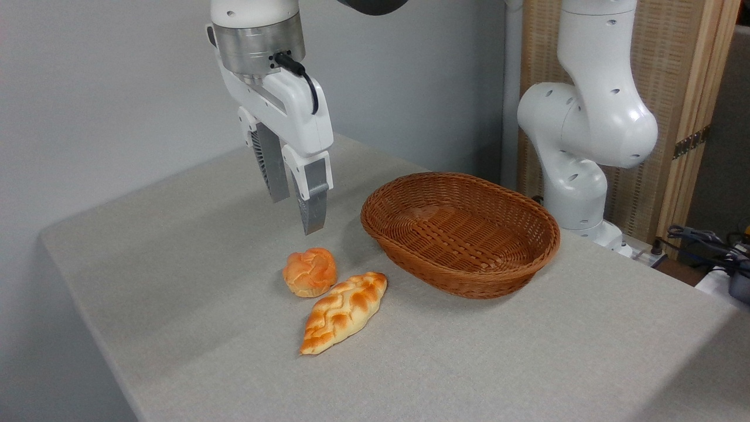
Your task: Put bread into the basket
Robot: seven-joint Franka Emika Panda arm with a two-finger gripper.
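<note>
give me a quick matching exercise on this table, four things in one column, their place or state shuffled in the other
Things:
1. round bun
2. braided loaf
3. basket
4. gripper

Place or state:
A. empty, at the right of the breads
B. open, above the table
C. nearest the front edge, lying at a slant
D. on the table below the fingertips

Pairs: 1-D, 2-C, 3-A, 4-B

Orange-golden swirled bread (310, 271), reddish-brown woven basket (460, 233), golden braided loaf (344, 312), plain grey table (176, 281)
</note>
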